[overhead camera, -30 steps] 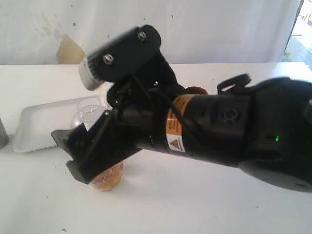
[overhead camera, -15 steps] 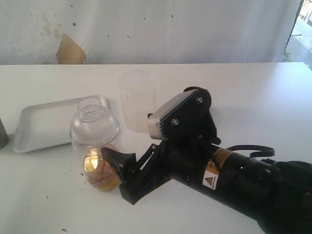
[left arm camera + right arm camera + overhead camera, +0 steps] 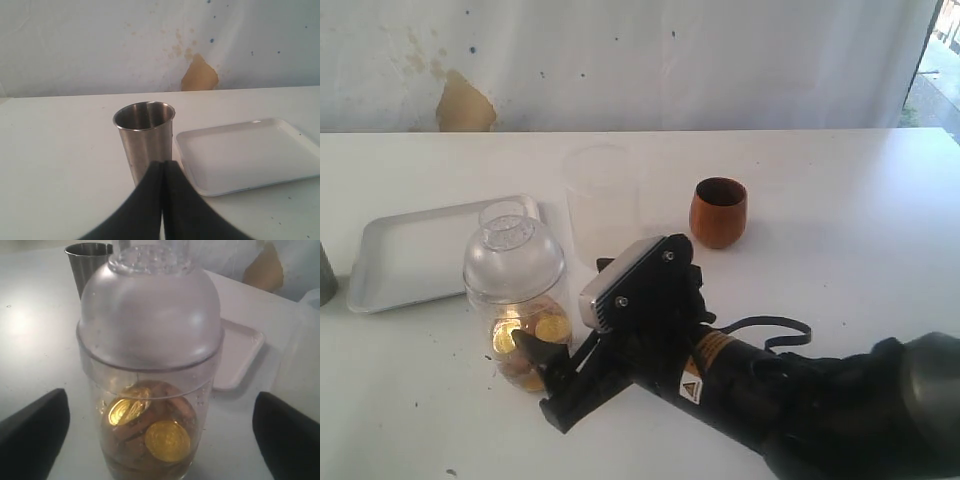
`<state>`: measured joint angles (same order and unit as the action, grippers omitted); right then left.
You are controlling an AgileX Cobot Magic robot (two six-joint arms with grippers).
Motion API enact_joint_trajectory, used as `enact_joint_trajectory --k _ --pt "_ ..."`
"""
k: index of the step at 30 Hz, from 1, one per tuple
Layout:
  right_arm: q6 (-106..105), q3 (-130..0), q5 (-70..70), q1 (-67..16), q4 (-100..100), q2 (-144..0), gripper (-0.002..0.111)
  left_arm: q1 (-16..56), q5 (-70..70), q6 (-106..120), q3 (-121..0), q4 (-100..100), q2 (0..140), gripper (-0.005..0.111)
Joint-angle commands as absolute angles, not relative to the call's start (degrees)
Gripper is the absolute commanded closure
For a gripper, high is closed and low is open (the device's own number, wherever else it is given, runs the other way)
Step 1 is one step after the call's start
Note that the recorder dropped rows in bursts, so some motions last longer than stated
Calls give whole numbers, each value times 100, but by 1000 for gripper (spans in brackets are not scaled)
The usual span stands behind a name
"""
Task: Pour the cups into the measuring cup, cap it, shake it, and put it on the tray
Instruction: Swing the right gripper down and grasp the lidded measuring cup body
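The measuring cup (image 3: pixel 517 318) is seen upright on the table (image 3: pixel 840 180), just in front of the tray's (image 3: pixel 410 255) near corner and not yet on it. A domed clear lid (image 3: pixel 513 255) is seated on its rim, and gold coins (image 3: pixel 167 440) are piled in its bottom, so pouring and capping are judged done. The wooden cup (image 3: pixel 718 212) has been left upright well apart to the right, near an unmarked frosted cup (image 3: pixel 602 205). The steel tumbler (image 3: pixel 145 132) is shown by the left wrist view beside the tray, its visible interior looking empty. The right gripper (image 3: pixel 542 378) is brought near the cup. In the right wrist view its fingers (image 3: pixel 30 432) are spread wide with the cup framed between them, and no contact is seen. The left gripper (image 3: pixel 162 200) is pressed closed on nothing, in front of the tumbler. Whether a shake has been given cannot be told; it is taken as outstanding. What is left, then: the cup is to be clamped, shaken, and set down on the tray.
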<state>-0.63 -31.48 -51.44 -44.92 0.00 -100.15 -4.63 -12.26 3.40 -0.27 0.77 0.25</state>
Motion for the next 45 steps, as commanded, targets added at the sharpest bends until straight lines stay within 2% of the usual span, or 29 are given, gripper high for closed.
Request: enact_joint_trajectory --k 1,27,45 --pt "-136 -3474 -5287 -4455 0 -10492 17 -437 -1159 355 0 130 0 107" --pt "-136 -5126 -5306 -4455 0 -12051 17 -437 -1159 355 0 130 0 107" --pt "-136 -5190 -5556 -4455 0 -12065 17 -437 -1159 355 0 130 0 107"
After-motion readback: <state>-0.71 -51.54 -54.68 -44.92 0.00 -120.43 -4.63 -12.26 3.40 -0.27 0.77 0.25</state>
